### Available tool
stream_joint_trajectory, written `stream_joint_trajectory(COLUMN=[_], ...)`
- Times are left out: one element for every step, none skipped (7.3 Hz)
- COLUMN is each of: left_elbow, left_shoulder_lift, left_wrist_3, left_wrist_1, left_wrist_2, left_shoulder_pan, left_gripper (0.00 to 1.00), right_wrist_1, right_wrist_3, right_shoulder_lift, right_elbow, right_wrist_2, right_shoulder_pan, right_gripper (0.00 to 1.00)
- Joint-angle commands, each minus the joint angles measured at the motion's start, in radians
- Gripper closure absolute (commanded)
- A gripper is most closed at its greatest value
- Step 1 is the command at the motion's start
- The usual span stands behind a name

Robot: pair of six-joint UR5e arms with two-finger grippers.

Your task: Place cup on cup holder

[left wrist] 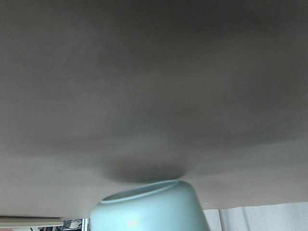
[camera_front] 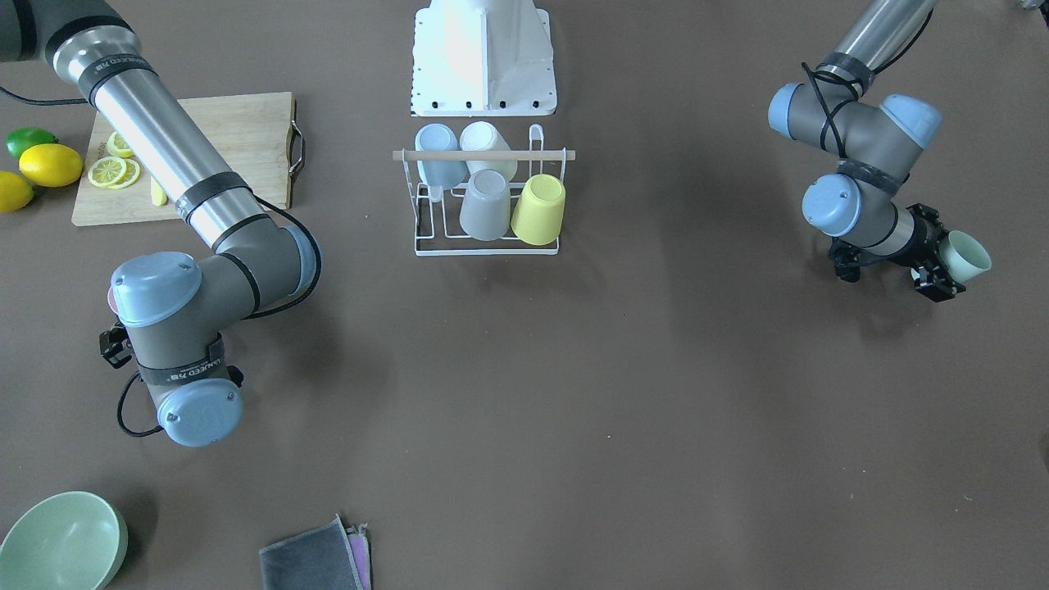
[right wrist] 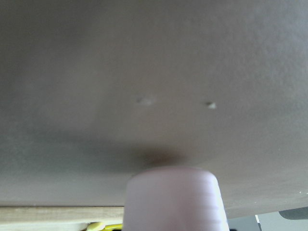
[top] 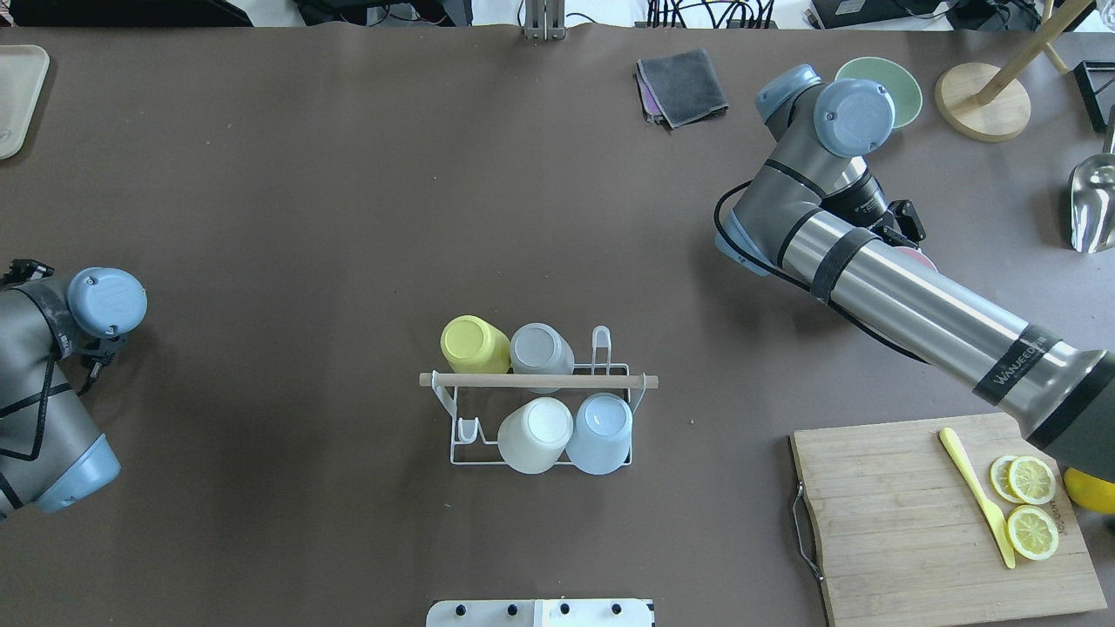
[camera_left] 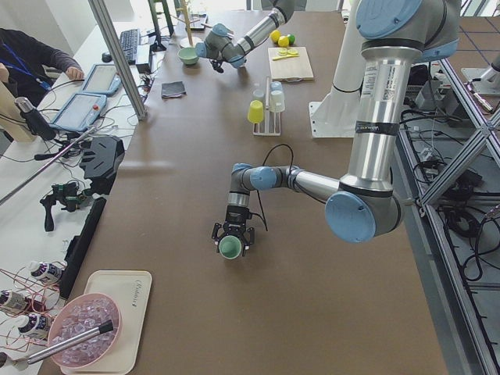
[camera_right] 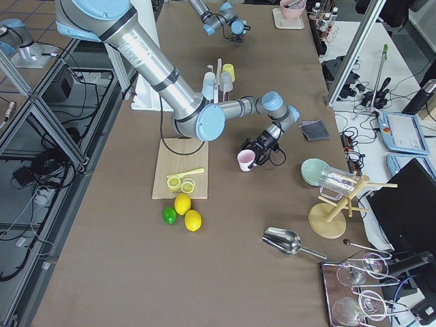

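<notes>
Your left claw (camera_front: 942, 274) is open around a mint green cup (camera_front: 965, 256), which stands upright on the surface (camera_front: 656, 410), mouth facing up. Your right claw (camera_right: 253, 151) is closing on a pink cup (camera_right: 246, 161), also standing upright. Both are well apart from the cup holder (camera_front: 487, 201) at mid-surface, where four cups sit inverted

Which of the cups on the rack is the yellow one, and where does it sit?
The yellow cup sits upside down on the cup holder, at the far row's left end in the overhead view, beside the grey cup.
</notes>
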Motion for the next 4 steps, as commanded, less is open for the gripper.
stream_joint_trajectory(left_elbow=[-0.006, -0.015, -0.03, -0.042], left_shoulder_lift=[0.003, 0.009, 0.011, 0.011], left_wrist_3=[0.018, 0.021, 0.033, 0.037], left_wrist_1=[-0.006, -0.008, -0.008, -0.008], left_wrist_2=[0.0, 0.0, 0.0, 0.0], left_shoulder_pan=[-0.013, -0.016, -0.018, -0.027], left_gripper=[0.02, 0.07, 0.45, 0.71], right_wrist_1=[-0.056, -0.036, -0.019, 0.032], right_wrist_3=[-0.001, 0.016, 0.018, 0.062], right_shoulder_lift=[-0.032, -0.043, -0.064, -0.122], right_elbow=[0.131, 0.165, 0.24, 0.347], right_wrist_2=[0.001, 0.008, 0.008, 0.014], right_shoulder_pan=[0.007, 0.01, 0.02, 0.021], right_gripper=[0.42, 0.42, 0.42, 0.42])
